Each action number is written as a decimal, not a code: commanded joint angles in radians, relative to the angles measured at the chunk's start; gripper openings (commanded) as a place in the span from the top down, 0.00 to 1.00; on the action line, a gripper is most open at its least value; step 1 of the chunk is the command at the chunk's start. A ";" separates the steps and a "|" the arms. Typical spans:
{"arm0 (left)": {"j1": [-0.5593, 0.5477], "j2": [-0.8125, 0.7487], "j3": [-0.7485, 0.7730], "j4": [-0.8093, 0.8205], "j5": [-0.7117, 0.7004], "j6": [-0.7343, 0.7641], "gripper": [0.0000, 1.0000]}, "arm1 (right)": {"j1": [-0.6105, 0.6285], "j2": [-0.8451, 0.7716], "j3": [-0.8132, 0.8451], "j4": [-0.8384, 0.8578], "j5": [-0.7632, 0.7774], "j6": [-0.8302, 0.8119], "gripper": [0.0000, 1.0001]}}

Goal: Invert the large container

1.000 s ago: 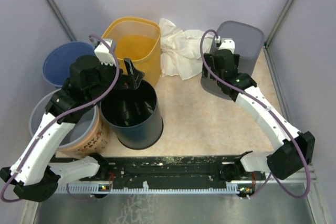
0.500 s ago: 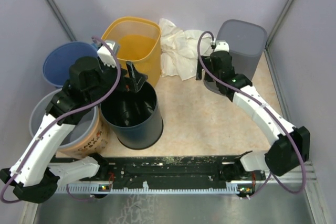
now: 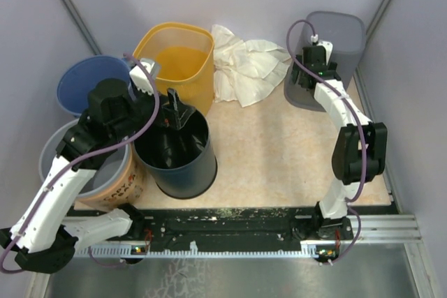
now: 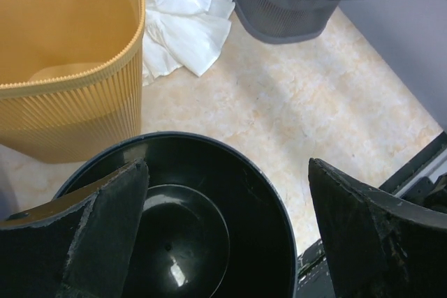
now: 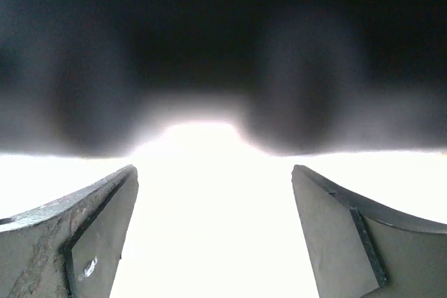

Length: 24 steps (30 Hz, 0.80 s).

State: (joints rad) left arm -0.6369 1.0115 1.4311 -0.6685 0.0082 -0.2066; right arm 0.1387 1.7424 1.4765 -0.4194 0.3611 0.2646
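Grey container (image 3: pixel 341 36): it stands at the far right of the desk (image 3: pixel 279 151), close to the right wall. Its closed bottom faces up, so it is turned over. I cannot tell whether it leans.
Right gripper (image 5: pixel 214 169): my right arm reaches to the container's near side. The fingers stand wide apart, and the wrist view is washed out white under a dark blur. I cannot tell what lies between them, and I see no grip.
Left gripper (image 4: pixel 228 165): it hangs over the mouth of the dark bin (image 3: pixel 174 165). The fingers are spread wide and hold nothing.
Dark bin: it is upright near the middle of the desk, with its rim just beside the orange bin (image 3: pixel 192 85).
White cloth (image 3: pixel 244 68): it lies crumpled between the orange bin and the grey container.
Left side: a blue bucket (image 3: pixel 87 82) sits behind a printed tub (image 3: pixel 122 186), partly under my left arm.
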 commanded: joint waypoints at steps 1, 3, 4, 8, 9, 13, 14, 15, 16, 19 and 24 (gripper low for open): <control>0.005 -0.006 0.040 -0.080 0.029 0.080 0.00 | 0.002 -0.058 0.020 -0.005 0.025 0.032 0.09; 0.005 0.003 0.065 -0.139 0.031 0.112 0.00 | 0.001 -0.131 -0.047 0.013 -0.010 0.054 0.09; 0.004 0.008 0.080 -0.173 0.033 0.127 0.00 | 0.001 -0.183 -0.090 0.026 -0.034 0.068 0.09; 0.003 0.047 0.150 -0.317 0.026 0.174 0.00 | 0.001 -0.354 -0.271 0.079 -0.127 0.114 0.09; 0.002 0.056 0.165 -0.349 0.024 0.176 0.00 | 0.002 -0.392 -0.311 0.088 -0.141 0.118 0.09; -0.025 0.086 0.199 -0.436 0.051 0.161 0.01 | 0.002 -0.501 -0.417 0.095 -0.221 0.137 0.10; -0.044 0.093 0.203 -0.452 0.053 0.151 0.02 | 0.001 -0.523 -0.439 0.099 -0.243 0.140 0.10; -0.072 0.101 0.202 -0.468 0.043 0.139 0.02 | 0.002 -0.541 -0.460 0.108 -0.252 0.145 0.10; -0.116 0.107 0.197 -0.481 0.018 0.123 0.02 | 0.002 -0.557 -0.475 0.122 -0.247 0.151 0.10; -0.261 0.131 0.171 -0.502 -0.090 0.067 0.02 | 0.000 -0.547 -0.478 0.181 -0.179 0.161 0.10; -0.332 0.154 0.118 -0.491 -0.071 0.045 0.01 | -0.043 -0.305 -0.307 0.287 -0.123 0.291 0.11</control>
State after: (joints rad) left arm -0.9485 1.1713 1.5841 -1.1416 -0.0391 -0.1307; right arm 0.1219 1.2747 1.0145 -0.2737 0.1761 0.4389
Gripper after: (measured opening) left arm 0.988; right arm 0.894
